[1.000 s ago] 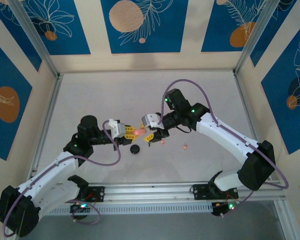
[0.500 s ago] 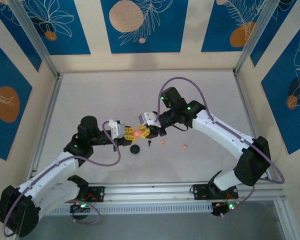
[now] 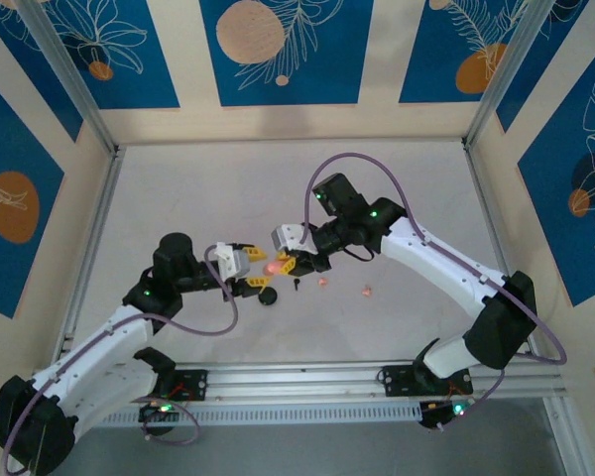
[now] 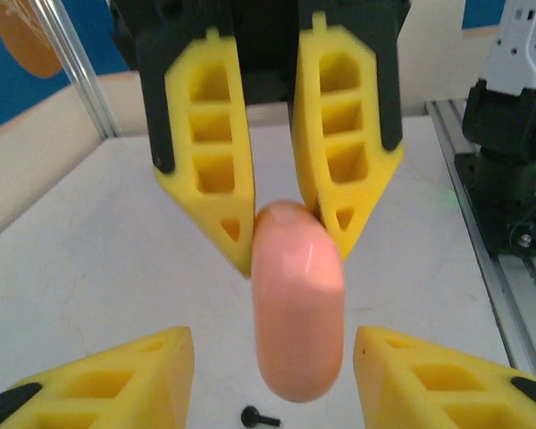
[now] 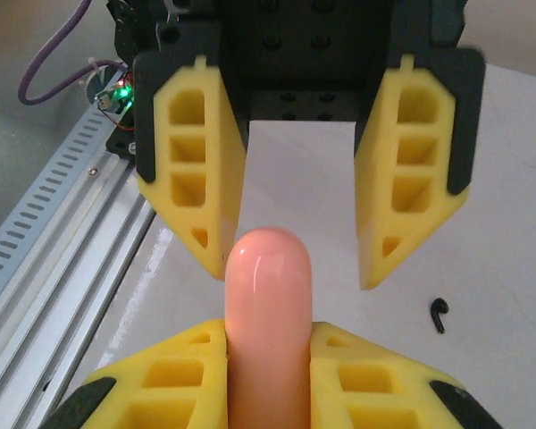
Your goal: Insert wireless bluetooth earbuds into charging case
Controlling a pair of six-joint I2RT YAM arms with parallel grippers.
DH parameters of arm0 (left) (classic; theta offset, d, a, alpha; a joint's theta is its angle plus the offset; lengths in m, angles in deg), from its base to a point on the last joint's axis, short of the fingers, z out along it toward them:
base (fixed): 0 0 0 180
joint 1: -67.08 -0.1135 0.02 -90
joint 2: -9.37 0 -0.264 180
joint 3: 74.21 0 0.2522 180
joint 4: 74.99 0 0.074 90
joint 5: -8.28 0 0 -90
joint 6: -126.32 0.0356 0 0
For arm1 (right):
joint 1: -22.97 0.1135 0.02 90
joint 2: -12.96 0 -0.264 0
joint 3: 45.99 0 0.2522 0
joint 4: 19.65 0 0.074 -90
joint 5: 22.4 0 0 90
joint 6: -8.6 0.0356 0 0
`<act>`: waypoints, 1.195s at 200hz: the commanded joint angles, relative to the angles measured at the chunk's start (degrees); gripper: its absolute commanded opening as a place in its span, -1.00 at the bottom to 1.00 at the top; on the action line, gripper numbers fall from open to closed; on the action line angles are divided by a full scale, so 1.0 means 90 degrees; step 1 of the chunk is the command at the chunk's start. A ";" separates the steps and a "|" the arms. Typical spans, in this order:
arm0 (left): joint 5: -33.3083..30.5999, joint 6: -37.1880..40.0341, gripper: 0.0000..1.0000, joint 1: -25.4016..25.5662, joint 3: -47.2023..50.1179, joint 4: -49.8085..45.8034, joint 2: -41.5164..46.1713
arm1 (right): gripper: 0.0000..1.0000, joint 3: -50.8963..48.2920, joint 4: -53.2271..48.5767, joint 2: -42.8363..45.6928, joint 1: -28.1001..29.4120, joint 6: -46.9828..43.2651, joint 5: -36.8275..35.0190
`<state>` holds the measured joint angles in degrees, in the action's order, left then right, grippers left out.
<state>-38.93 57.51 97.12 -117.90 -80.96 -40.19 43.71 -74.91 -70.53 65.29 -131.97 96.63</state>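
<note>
My right end effector (image 5: 268,329) is closed on one end of the pale pink case (image 5: 266,295), both yellow fingers pressed against its sides. The case sticks straight out from it, off the table (image 3: 178,198). My left end effector (image 4: 272,340) faces it nose to nose and is partly open. Its fingers stand on either side of the case's free rounded end, with a clear gap on both sides, so it grips nothing.

None of the earbuds is in either end effector. One black earbud (image 5: 439,315) lies loose on the table, just beside my right end effector on the side toward my bases. From the left wrist it shows under the tip of the pink case. Two pale pink earbuds lie farther out on my right side. One (image 3: 322,281) is near the black earbud and the other (image 3: 367,292) is a little beyond it, the two apart from each other.

The round black case (image 3: 267,296) sits on the table just beside my left end effector's near finger, close below the meeting point. I cannot tell whether either case is open.
</note>
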 commanded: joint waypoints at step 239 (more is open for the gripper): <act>0.0129 -0.0042 -0.47 0.0109 -0.0038 0.0226 -0.0012 | -0.66 0.0253 0.0055 -0.0119 0.0239 0.0345 -0.0025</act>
<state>-39.00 57.25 97.73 -117.92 -80.65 -40.71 44.56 -74.43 -71.60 66.89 -129.78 94.78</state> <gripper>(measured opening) 0.310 0.206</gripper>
